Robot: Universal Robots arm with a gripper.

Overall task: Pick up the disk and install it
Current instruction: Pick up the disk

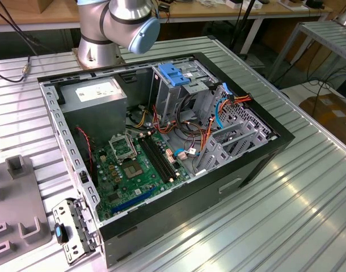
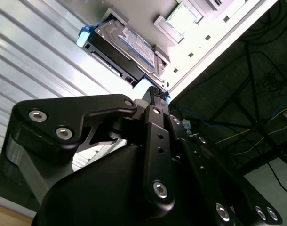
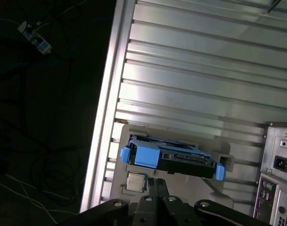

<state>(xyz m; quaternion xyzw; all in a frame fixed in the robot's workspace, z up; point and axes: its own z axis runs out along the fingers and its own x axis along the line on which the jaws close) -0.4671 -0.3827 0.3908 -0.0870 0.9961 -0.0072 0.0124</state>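
Robotics lab/workshop: arm base [image 1: 99, 48] on ribbed aluminium bench [image 1: 298, 209], opened PC tower [image 1: 230, 187], floor cables [image 2: 242, 134], wooden workbenches [image 1: 42, 17].

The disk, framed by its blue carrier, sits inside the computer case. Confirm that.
Wrong. The disk, framed by its blue carrier, sits outside the computer case, in a grey holder on the ribbed table; the first wrist view shows it.

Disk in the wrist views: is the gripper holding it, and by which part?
No. The gripper is at the long edge of the disk, near its middle, and the disk sits in its grey holder; it is not gripped.
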